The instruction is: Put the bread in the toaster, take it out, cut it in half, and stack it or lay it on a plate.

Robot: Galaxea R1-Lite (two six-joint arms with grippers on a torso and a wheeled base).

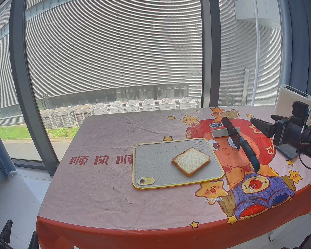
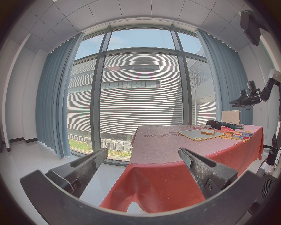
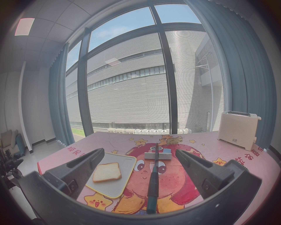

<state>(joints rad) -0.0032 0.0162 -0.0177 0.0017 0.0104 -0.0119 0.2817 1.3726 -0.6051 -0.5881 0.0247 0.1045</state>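
Golden-crusted bread, one whole slice, lies flat on a grey, yellow-rimmed cutting board at the centre of the head view. The board sits on a table covered with a pink cartoon cloth. Just right of the board, a blue-handled knife leans its blade on a small grey rest. A pale toaster stands at the right edge. My right pincer hovers near the toaster, jaws spread wide, holding nothing. My left pincer hangs at the lower left, off the table, equally wide and empty.
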